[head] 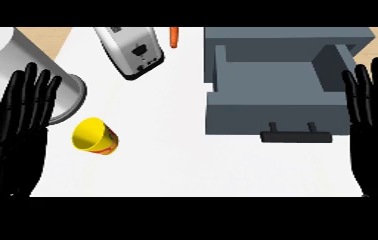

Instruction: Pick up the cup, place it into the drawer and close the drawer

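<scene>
Head view, yellow cup [95,136] standing on counter [184,159], grey drawer [277,96] open

Cup [95,136], just right of the left hand [26,119]: yellow, red band with markings. Hands: black; right hand [363,114]. Drawer [277,96], left of the right hand: slate grey, black handle [296,135]. Toaster [131,51]: silver, dark trim. Pot [44,79] beside the left hand: grey. Counter [177,169]: white. Carrot [174,36]: orange.
</scene>
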